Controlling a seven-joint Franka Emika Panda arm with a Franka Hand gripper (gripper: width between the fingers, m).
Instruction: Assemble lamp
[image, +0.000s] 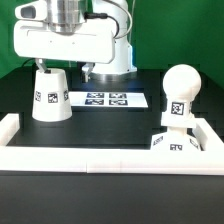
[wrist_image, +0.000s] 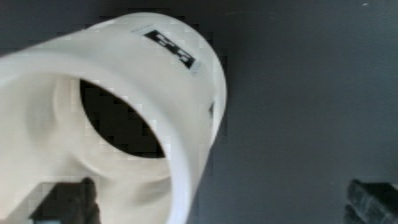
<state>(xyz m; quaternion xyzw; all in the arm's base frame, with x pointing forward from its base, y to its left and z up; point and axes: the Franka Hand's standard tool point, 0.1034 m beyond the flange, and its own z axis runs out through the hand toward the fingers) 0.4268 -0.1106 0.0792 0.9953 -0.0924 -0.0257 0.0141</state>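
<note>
Dark counter (image: 110, 120), low white rail (image: 100, 156) along its near edge, marker board (image: 108, 100) flat mid-counter. Step looks like shade pickup: the shade (image: 51, 94) stands just off the board's end toward the exterior view's left, arm directly over it. Pincer (image: 40, 66) sits at the shade's top; wrist view shows only the shade's wall in the gap, dark fingertips (wrist_image: 68, 200) spread wide, apparently not clamped. Bulb (image: 179, 95) is upright on the base (image: 176, 142), well apart from the board toward the exterior view's right, against the rail corner. Next likely: close, lift, carry across open counter over the board, lower over the bulb.
</note>
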